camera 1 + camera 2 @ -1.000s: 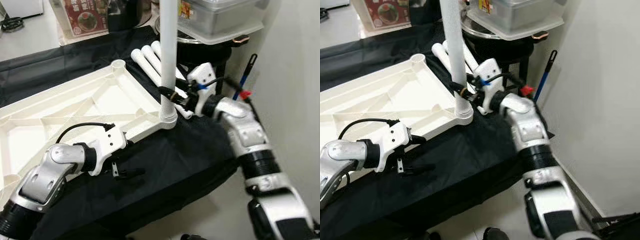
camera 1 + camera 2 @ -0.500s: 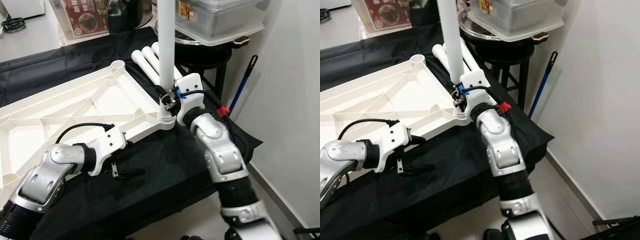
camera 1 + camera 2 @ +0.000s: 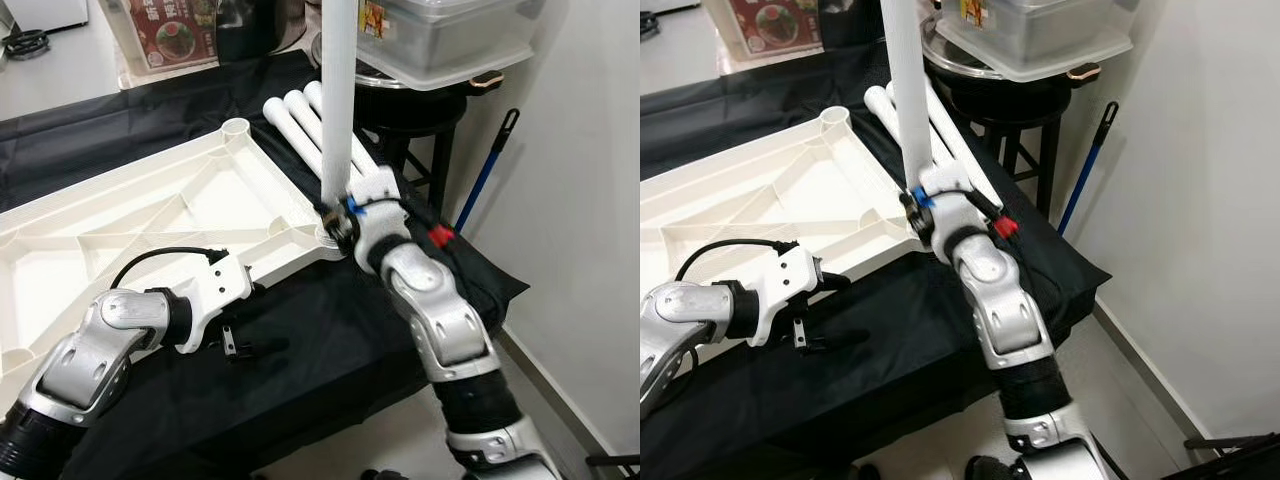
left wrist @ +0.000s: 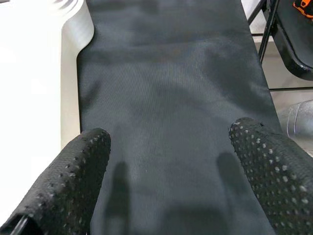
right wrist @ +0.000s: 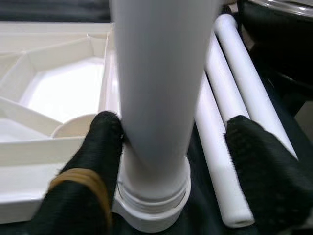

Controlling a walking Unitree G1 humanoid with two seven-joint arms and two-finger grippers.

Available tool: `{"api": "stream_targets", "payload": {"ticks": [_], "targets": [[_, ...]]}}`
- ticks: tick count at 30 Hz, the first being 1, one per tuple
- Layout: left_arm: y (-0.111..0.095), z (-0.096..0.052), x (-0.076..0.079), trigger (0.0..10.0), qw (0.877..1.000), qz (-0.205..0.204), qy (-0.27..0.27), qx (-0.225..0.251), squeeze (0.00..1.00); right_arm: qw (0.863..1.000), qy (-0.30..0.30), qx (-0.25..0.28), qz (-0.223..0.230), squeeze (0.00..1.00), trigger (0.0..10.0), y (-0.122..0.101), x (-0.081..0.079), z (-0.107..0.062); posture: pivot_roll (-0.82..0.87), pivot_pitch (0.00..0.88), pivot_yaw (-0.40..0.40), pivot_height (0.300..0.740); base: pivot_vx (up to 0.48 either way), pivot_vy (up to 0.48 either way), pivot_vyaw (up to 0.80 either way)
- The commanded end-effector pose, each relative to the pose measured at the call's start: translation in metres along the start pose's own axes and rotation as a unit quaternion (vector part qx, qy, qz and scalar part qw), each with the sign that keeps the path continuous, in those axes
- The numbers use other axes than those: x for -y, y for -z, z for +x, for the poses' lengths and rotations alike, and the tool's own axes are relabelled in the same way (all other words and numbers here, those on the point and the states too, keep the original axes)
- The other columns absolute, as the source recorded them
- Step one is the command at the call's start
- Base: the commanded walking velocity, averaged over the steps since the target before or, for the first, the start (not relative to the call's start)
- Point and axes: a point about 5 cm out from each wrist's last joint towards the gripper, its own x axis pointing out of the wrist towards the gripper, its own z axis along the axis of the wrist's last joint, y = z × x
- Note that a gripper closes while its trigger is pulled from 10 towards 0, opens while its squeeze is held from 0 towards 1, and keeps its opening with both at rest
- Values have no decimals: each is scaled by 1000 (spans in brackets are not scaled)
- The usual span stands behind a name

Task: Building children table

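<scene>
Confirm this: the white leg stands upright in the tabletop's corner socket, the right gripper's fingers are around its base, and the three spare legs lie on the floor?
Not the floor. The left eye view shows the spare legs lying on the black cloth, beside the tabletop. The upright leg and right gripper are as stated.

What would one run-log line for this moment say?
right end effector: open around upright table leg in corner socket | left end effector: open, over black cloth | tabletop: upside down

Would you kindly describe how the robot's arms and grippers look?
Both arms are silver with black joints and white wrist housings. The left arm carries a looping black cable; the right arm shows blue and red tags. The fingers are black with dimpled pads.
</scene>
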Motion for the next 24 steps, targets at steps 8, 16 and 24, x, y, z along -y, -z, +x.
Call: {"api": "stream_targets", "payload": {"ticks": [8, 16, 24], "targets": [[1, 0, 1, 10000, 1000, 2, 5, -4, 0, 991, -126, 42, 9, 1000, 10000, -21, 22, -15, -20, 172, -15, 740, 0, 0, 0], [0, 1, 2, 10000, 1000, 2, 4, 1, 0, 975, -211, 72, 18, 0, 10000, -41, 74, -13, -18, 166, -15, 740, 0, 0, 0], [-8, -5, -10, 10000, 999, 0, -35, 29, 0, 956, -282, 79, 22, 0, 10000, -51, 69, 8, -10, 163, -12, 740, 0, 0, 0]]}}
